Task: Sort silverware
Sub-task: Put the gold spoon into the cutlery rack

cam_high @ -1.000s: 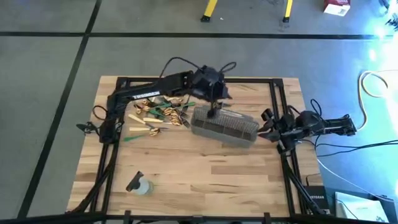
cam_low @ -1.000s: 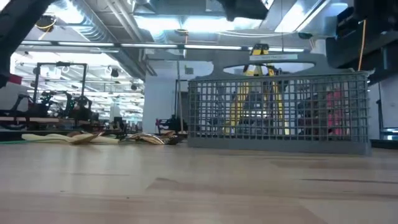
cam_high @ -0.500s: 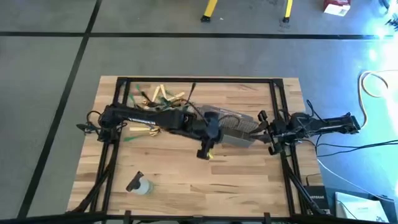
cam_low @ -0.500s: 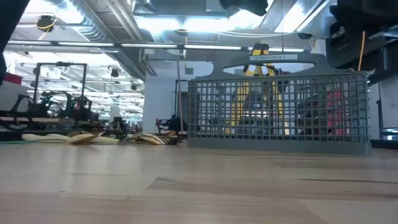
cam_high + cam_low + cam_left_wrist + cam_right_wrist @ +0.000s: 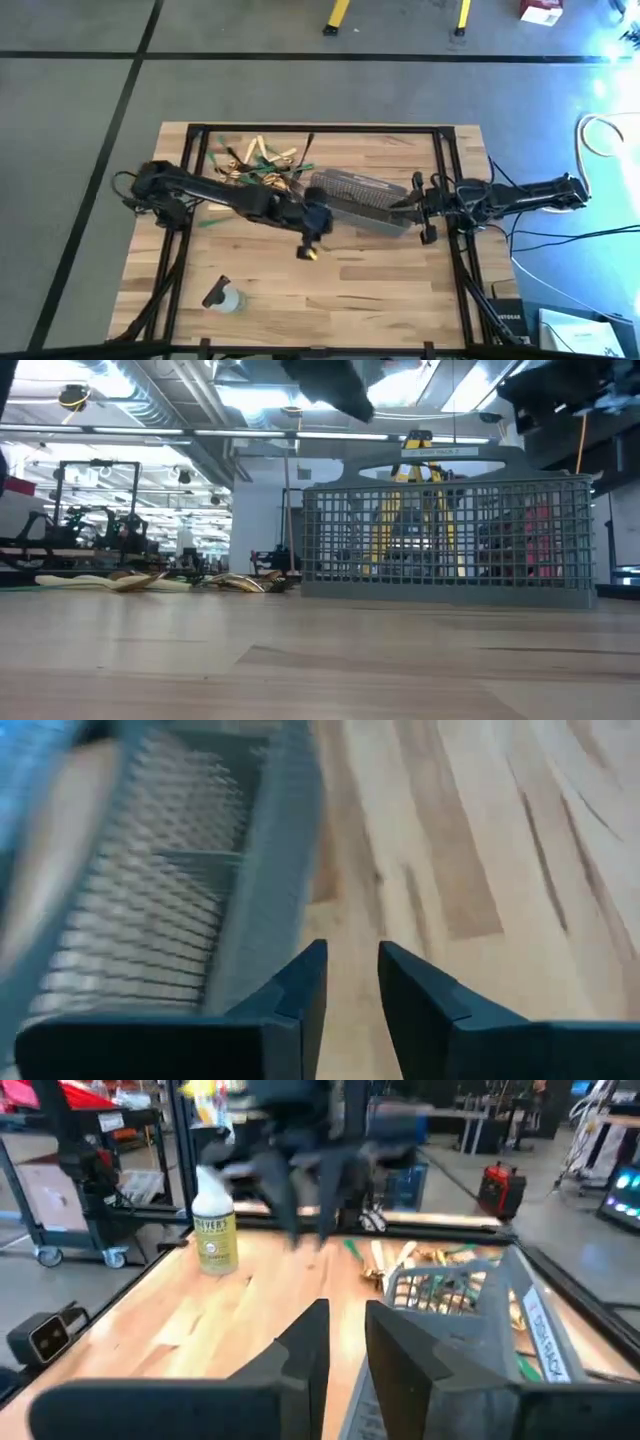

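Note:
The silverware point(image 5: 255, 165) lies in a loose heap of gold, green and dark utensils on the far-left part of the table, also seen in the low view point(image 5: 150, 581). A green piece point(image 5: 212, 220) lies apart, nearer. The grey mesh basket point(image 5: 362, 200) is empty. My left gripper point(image 5: 308, 250) hangs above the table just near the basket's left end. Its fingers point(image 5: 352, 955) are open by a narrow gap with nothing between them. My right gripper point(image 5: 415, 205) stands at the basket's right end, open by a narrow gap point(image 5: 346, 1310), holding nothing.
A small clear bottle point(image 5: 225, 297) stands near the table's front left. Black frame rails point(image 5: 440, 160) run along the table's left, right and far sides. Bare wood lies between the basket and the near edge.
My left gripper has swung fast from above the basket's left end down toward the table's near edge. It then went a little toward the left edge. My right arm has straightened and its gripper has come closer to the basket's right end. The basket has stayed put.

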You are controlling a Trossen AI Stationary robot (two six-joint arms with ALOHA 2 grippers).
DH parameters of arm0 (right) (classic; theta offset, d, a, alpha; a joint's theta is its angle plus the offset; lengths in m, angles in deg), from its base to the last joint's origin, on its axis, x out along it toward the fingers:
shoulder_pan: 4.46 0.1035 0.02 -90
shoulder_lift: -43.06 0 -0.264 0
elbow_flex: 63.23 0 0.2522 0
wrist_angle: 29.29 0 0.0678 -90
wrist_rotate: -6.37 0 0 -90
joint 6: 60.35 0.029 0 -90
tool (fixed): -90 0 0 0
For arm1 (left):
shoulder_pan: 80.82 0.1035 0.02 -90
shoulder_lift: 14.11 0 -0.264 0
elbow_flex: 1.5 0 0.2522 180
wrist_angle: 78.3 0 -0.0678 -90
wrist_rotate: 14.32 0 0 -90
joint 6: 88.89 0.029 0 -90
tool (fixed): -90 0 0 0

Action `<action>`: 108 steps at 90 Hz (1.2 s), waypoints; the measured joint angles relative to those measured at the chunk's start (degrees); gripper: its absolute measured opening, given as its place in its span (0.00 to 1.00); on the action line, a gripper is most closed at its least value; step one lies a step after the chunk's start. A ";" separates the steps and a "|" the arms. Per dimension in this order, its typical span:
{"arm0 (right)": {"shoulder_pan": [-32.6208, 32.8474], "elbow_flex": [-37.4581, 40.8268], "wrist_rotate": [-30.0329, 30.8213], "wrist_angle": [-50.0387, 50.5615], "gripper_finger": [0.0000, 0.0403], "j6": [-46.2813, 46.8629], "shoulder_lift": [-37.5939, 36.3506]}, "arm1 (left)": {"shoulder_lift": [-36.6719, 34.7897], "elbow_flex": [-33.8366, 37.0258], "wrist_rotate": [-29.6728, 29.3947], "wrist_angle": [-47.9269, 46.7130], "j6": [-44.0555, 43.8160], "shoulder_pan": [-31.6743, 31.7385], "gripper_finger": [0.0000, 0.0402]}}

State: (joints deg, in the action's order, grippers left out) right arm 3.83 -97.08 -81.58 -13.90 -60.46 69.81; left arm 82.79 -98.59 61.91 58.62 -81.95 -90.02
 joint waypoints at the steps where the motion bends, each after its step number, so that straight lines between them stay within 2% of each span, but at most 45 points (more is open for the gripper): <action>1: 0.00 -0.23 0.01 0.34 0.13 0.08 0.28 | -0.69 0.85 -0.03 0.72 0.31 0.17 0.19; 10: 0.00 -1.36 1.87 1.73 0.13 1.58 2.71 | -5.88 8.15 -0.01 6.12 2.40 2.19 0.19; 28: 0.00 -1.89 3.78 1.16 0.10 0.84 3.49 | -15.02 18.70 1.31 7.10 1.87 7.76 0.19; 50: 0.00 -2.06 4.33 0.89 0.09 -0.18 2.73 | -23.78 24.92 -3.59 0.06 -0.52 15.35 0.19; 59: 0.00 -2.06 4.29 0.54 0.09 -0.20 2.70 | -23.84 26.46 -0.85 -3.07 -0.23 19.52 0.19; 79: 0.00 -2.06 2.31 -3.41 0.09 -0.19 2.75 | -22.80 29.02 10.93 -6.73 7.49 28.55 0.19; 95: 0.00 -2.06 1.45 -3.21 0.09 1.33 3.26 | -19.69 30.50 13.48 -7.29 11.22 31.04 0.20; 108: 0.00 -2.06 3.43 -3.01 0.09 1.30 4.53 | -14.28 31.65 14.55 -7.86 13.73 31.02 0.20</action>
State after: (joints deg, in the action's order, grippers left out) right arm 3.84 -99.14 -78.15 -16.90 -59.17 74.35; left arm 68.51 -66.94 76.47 50.75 -68.22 -59.00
